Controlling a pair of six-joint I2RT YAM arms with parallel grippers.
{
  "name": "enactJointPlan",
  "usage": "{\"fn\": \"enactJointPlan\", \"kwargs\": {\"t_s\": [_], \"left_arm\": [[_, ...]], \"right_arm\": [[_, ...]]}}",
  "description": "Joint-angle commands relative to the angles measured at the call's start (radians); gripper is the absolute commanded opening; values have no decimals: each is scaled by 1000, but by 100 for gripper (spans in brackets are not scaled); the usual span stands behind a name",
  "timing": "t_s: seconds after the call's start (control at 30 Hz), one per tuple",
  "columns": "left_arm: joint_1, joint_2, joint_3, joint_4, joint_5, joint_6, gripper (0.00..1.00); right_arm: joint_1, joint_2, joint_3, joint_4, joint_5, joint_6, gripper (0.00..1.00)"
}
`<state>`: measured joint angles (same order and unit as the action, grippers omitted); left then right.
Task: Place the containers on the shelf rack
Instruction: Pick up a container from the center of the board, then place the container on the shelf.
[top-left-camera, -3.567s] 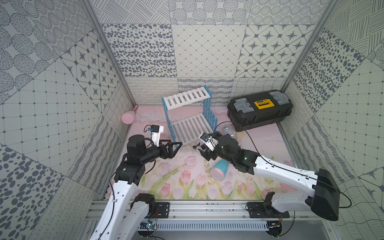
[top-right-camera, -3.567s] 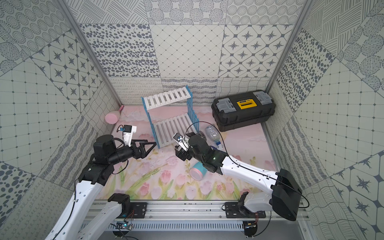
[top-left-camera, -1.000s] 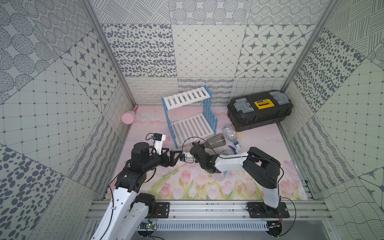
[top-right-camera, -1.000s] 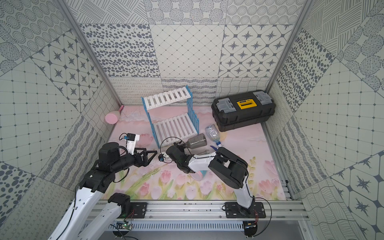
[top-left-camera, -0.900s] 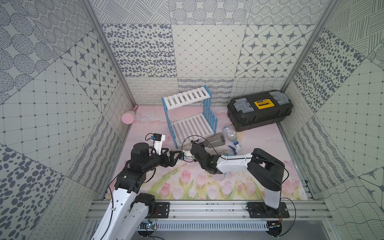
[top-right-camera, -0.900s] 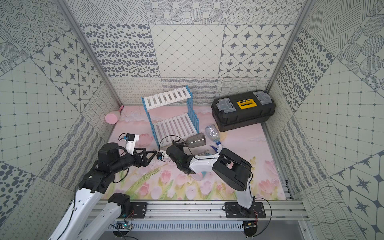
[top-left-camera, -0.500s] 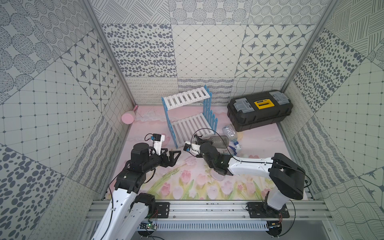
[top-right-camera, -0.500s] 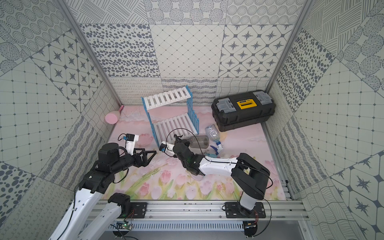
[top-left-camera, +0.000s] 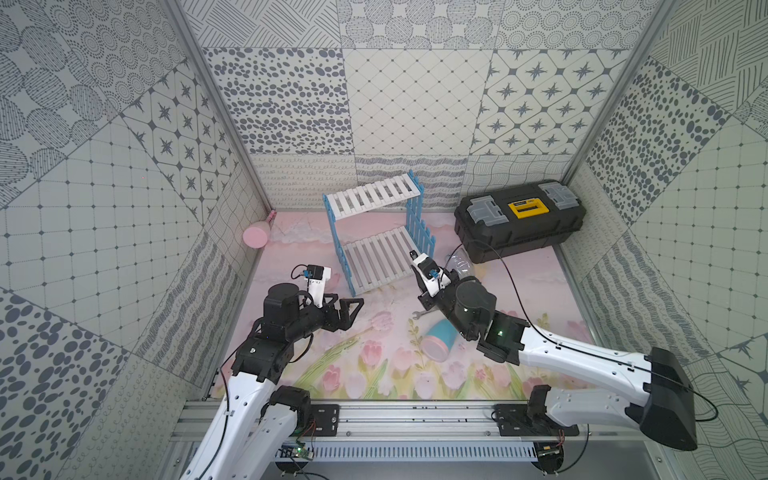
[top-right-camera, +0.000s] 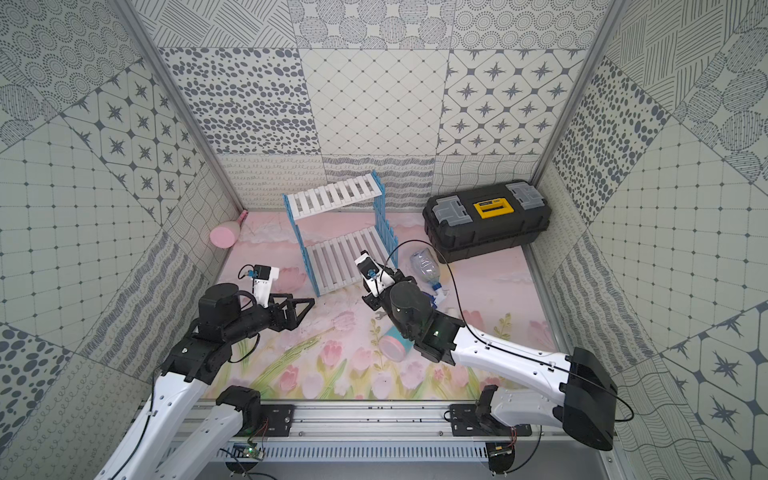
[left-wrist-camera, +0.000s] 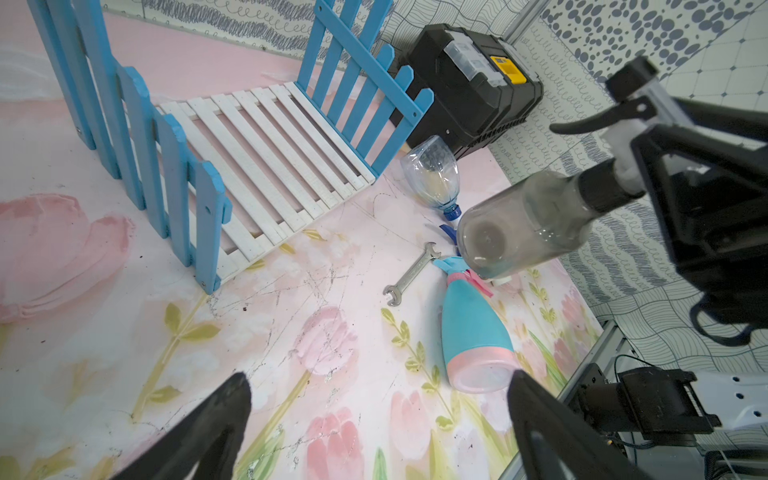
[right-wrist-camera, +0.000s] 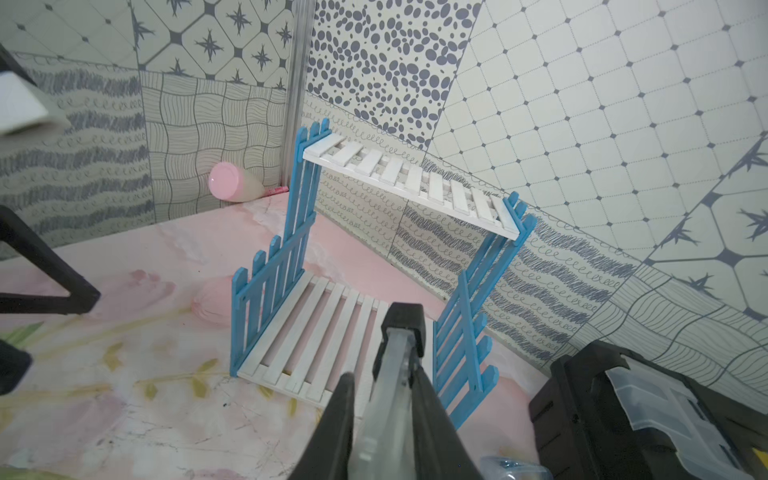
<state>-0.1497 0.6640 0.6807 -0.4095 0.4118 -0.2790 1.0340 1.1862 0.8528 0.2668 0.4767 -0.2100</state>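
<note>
Left arm (top-left-camera: 246, 390) and right arm (top-left-camera: 582, 362): white shells, black joints; thin black cables (top-left-camera: 509, 274) loop along each; green light (top-left-camera: 500, 333) on the right wrist; left gripper (top-left-camera: 355, 314) black, with triangular fingers.

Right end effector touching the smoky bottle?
Touching. Both wrist views show the right end effector clamped on the spray head of the smoky bottle.

surface: pink tulip-print mat (top-left-camera: 332, 365) | far middle: shelf rack (top-left-camera: 374, 266) upright | far right: black toolbox (top-left-camera: 519, 220) | beside rack's right fence: clear bottle (left-wrist-camera: 432, 174) on its side | mid-mat: teal bottle (left-wrist-camera: 473, 332) on its side, wrench (left-wrist-camera: 411, 274) by its nozzle | far left corner: cream-pink bottle (top-left-camera: 255, 237) on its side
</note>
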Motion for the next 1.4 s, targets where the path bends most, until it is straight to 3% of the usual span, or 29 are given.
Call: {"fn": "enactJointPlan", "kwargs": {"t_s": [0.0, 0.23, 0.57, 0.83, 1.37], "left_arm": [[1, 31, -4, 144, 50, -36, 98], [-1, 95, 16, 192, -5, -137, 99], [1, 183, 12, 294, 10, -229, 99], [-1, 202, 37, 312, 48, -133, 99], [-1, 244, 90, 278, 6, 49, 98]], "right_arm": [[-57, -36, 39, -77, -85, 204, 0], [-207, 3, 105, -98, -222, 320, 0], [-311, 226, 181, 199, -329, 303, 0], [-358, 445, 261, 426, -339, 308, 0], [-414, 798, 483, 546, -275, 271, 0]]}}
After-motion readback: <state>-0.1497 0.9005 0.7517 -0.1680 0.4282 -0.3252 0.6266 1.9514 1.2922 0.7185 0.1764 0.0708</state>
